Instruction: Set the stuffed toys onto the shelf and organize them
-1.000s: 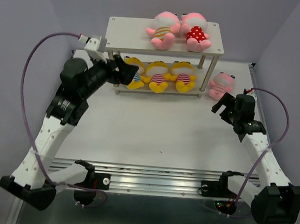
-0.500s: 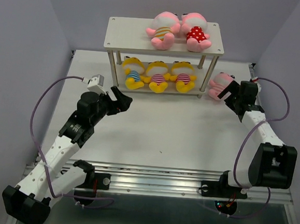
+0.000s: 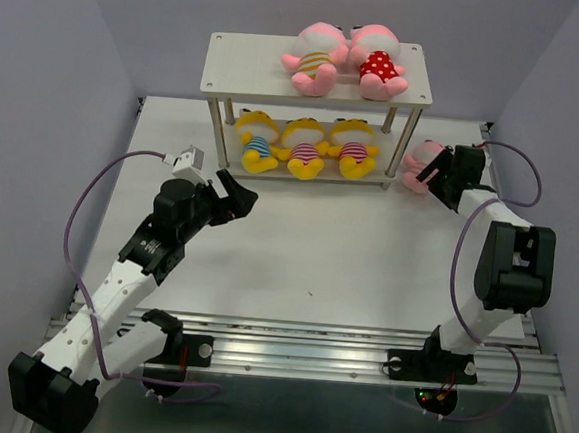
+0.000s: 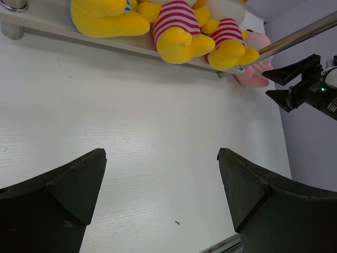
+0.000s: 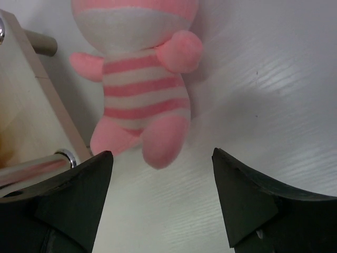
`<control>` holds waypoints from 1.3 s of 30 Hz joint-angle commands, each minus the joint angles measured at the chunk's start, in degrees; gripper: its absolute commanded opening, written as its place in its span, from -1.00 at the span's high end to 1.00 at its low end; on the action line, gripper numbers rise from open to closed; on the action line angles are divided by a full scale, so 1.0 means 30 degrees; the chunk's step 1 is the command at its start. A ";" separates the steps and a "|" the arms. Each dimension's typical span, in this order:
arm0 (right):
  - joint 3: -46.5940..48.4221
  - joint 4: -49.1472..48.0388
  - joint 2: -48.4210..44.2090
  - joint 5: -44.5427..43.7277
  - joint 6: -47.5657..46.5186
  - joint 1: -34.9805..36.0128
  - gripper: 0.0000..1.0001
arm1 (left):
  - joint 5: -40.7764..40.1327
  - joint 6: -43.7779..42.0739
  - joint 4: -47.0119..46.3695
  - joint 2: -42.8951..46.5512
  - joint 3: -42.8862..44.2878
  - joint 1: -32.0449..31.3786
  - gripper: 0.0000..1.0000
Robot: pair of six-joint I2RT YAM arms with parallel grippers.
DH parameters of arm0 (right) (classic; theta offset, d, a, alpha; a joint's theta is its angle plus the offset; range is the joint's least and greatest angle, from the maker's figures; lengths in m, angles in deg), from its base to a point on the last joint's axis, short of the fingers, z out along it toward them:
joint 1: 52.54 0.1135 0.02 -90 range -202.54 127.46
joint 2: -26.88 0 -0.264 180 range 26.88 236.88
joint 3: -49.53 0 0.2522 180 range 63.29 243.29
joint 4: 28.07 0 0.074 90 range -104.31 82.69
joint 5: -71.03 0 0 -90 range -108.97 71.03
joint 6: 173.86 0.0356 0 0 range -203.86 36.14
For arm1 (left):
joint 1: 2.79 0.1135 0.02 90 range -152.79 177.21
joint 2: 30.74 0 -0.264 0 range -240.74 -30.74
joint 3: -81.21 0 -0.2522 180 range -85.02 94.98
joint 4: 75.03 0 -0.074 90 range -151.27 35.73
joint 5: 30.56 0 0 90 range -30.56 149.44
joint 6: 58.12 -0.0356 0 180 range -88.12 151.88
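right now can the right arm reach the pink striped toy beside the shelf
Probably yes: the open right hand faces the pink striped toy with nothing between; only the shelf leg stands close.

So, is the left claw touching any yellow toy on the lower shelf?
Apart. The left wrist view shows the open left claw with a stretch of bare table between it and the yellow toys.

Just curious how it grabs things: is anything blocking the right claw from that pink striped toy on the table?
Nothing visible does. The right claw is open, with the pink striped toy straight ahead on the table. Only the shelf's corner leg sits close to one side.
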 commanded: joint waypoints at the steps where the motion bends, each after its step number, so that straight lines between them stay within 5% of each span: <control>1: 0.1446 -0.1387 0.0832 0.0118 -0.0349 -0.0232 -0.58 | -0.0098 -0.0050 -0.0917 -0.0283 0.0083 -0.0029 -0.98; 4: 0.1593 -0.2031 0.1448 0.0031 -0.0320 -0.0232 -0.41 | -0.0185 -0.0196 -0.0712 -0.0460 0.0374 -0.0029 -0.98; 14: 0.1010 -0.2323 0.1627 -0.0294 -0.0349 -0.0408 0.95 | -0.0128 -0.0256 -0.0712 -0.0665 0.0552 0.0000 -0.98; 24: -0.5459 -0.2617 -0.6649 0.1140 0.1053 -0.0408 0.99 | 0.3795 0.0797 -0.3053 -0.1807 -0.0677 -0.0204 -0.98; 27: -0.8825 -0.2034 -0.9844 0.1612 0.1847 -0.0408 0.99 | 0.4297 0.1355 -0.3962 -0.2304 -0.1117 -0.1023 -0.98; 39: -1.2731 0.1308 -1.7855 0.6474 0.3985 0.0911 0.99 | 0.3068 0.4109 -0.8122 -0.6724 -0.1032 -0.6704 -0.98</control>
